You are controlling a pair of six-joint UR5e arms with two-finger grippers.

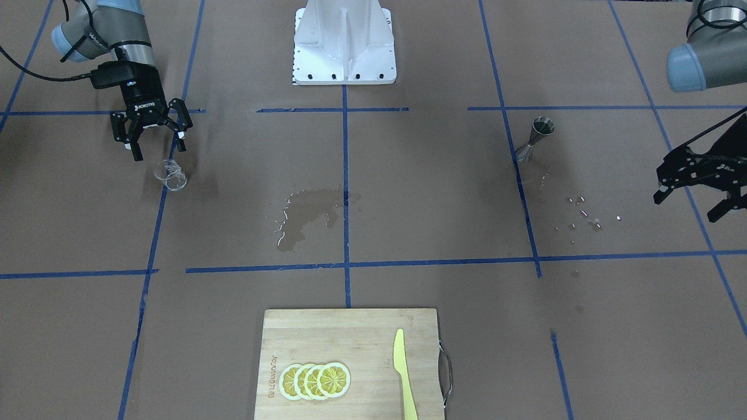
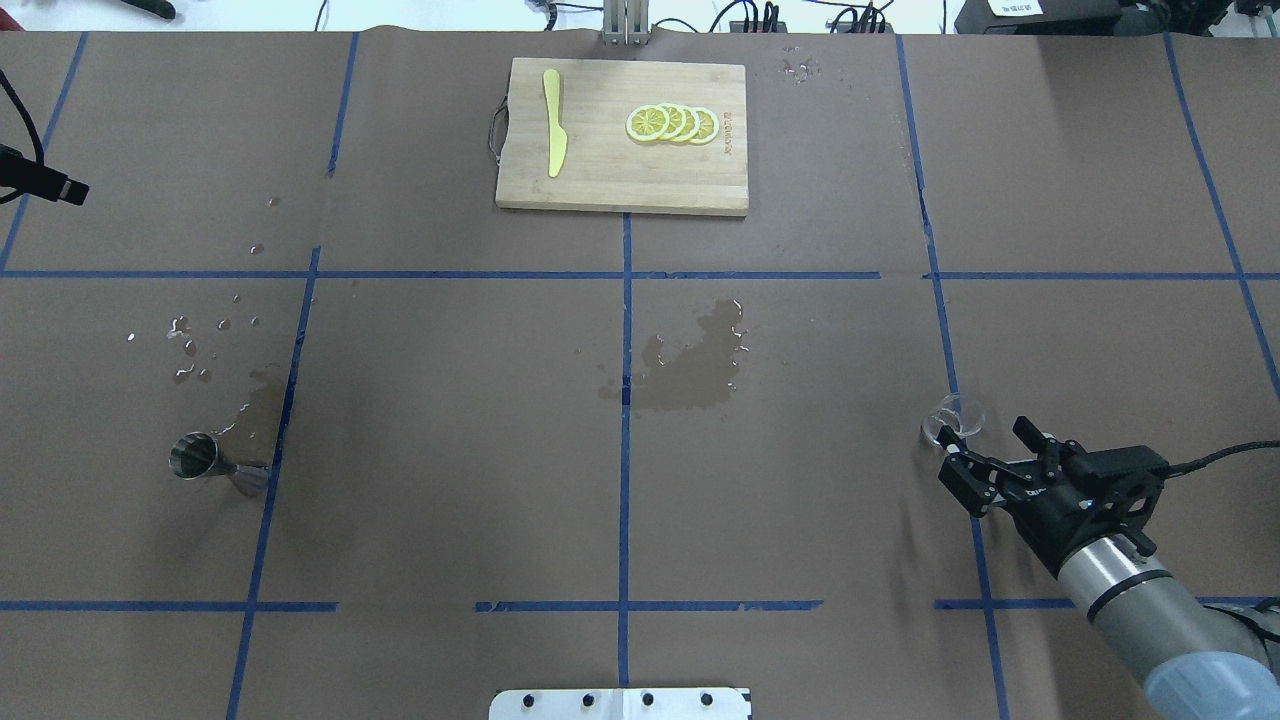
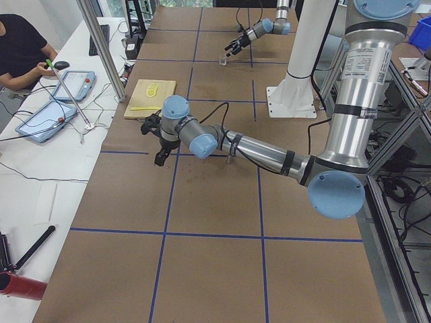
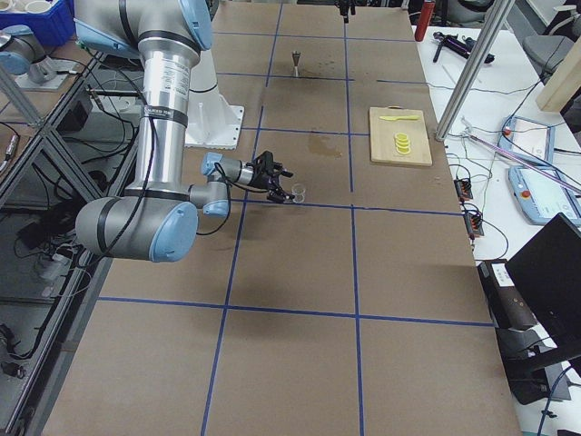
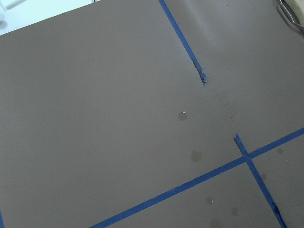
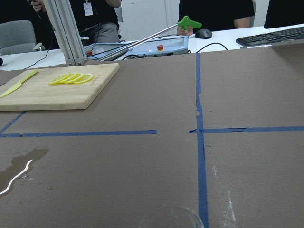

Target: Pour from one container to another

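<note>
The left gripper (image 1: pixel 687 207) hangs above the worktop (image 2: pixel 450 500) near its left end. Its two fingers are spread wide with nothing between them. Its wrist camera looks down on bare brown paper, blue tape lines and a few droplets.

A little further in from that end stands the steel jigger (image 2: pixel 205 462), upright, about midway between the robot's edge and the operators' edge. It sits just beside a blue tape line. A dark wet patch (image 2: pixel 262 408) touches its foot, and scattered droplets (image 2: pixel 190 345) lie beyond it toward the operators' edge.

At the middle of the worktop a larger puddle (image 2: pixel 690 370) spreads across the central tape line. Past it, against the operators' edge, lies a wooden cutting board (image 2: pixel 620 180). On the board are a yellow knife (image 2: pixel 553 135) and a row of overlapping lemon slices (image 2: pixel 672 123). The white robot base (image 1: pixel 344 44) sits at the middle of the opposite edge.

Toward the right end, the small clear glass (image 2: pixel 955 415) stands upright on a tape line. Whether it holds liquid cannot be told. The right gripper (image 2: pixel 985 462) hovers low just behind the glass on the robot's side. Its jaws are released and apart and they grasp nothing. The glass rim shows at the bottom of the right wrist view, in front of the fingers and not between them.
</note>
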